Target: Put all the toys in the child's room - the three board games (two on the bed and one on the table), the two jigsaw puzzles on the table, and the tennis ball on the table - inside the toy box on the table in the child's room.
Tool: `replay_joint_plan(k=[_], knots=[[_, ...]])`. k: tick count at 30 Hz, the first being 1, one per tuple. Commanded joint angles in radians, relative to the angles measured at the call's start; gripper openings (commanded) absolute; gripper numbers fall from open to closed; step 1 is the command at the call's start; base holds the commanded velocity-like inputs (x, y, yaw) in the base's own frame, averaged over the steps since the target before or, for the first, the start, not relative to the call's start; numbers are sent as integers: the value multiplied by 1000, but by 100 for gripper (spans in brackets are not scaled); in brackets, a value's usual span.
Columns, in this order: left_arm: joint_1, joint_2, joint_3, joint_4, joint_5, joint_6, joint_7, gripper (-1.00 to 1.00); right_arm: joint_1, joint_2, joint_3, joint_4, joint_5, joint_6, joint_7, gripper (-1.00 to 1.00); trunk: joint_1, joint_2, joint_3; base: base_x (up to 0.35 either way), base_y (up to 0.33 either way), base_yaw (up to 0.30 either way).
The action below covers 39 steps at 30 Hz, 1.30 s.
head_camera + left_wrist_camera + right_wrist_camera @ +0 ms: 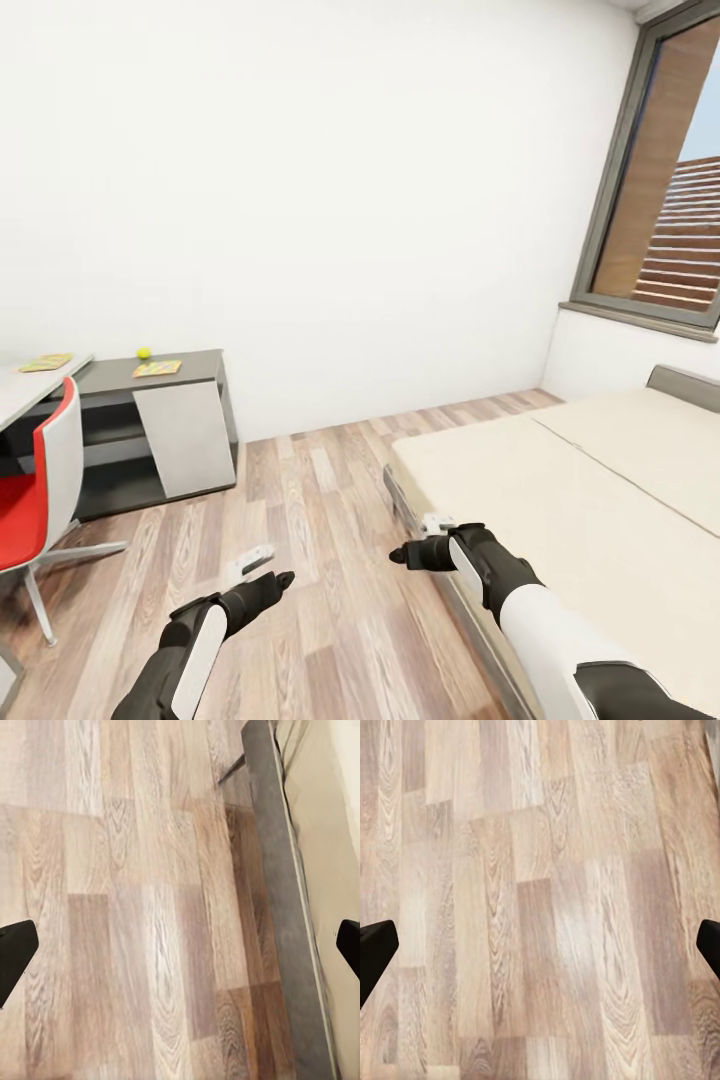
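On the dark grey wing of the table (195, 360) at the left sit the tennis ball (144, 352) and one jigsaw puzzle (157, 368). A second jigsaw puzzle (45, 362) lies on the light grey top. The bed (600, 500) at the right shows bare beige mattress. The board games and the toy box are out of view. My left gripper (262, 570) and right gripper (420, 540) hang open over the wood floor with nothing between their fingers. In both wrist views the black fingertips (15, 952) (375, 952) sit far apart at the picture's edges.
A red and white swivel chair (40, 490) stands in front of the desk at the far left. The bed's grey frame edge (277, 907) runs beside my left gripper. A window (665, 180) is set in the right wall. Wood floor (320, 500) lies between desk and bed.
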Motion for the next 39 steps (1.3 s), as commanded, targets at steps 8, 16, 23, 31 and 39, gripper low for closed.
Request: replay_joint_plan(k=[8,16,23,31,39], knots=[[-1,-1,3,-1,10,6,8,100,0,0,0,-2,3,5,4,100,0,-1,-1,20,-25,297],[-1,-1,3,-1,11,6,9,100,0,0,0,-2,3,5,4,100,0,-1,-1,5,-6,299],[-1,-2,3,0,10,6,10,100,0,0,0,-2,3,5,4,100,0,-1,-1,1,-2,288],[-1,-2,2,1,10,6,11,100,0,0,-1,-2,3,5,4,100,0,-1,-1,-15,0,127],[-1,-2,0,1,11,6,12,100,0,0,0,-2,3,5,4,100,0,-1,-1,-187,-25,27]])
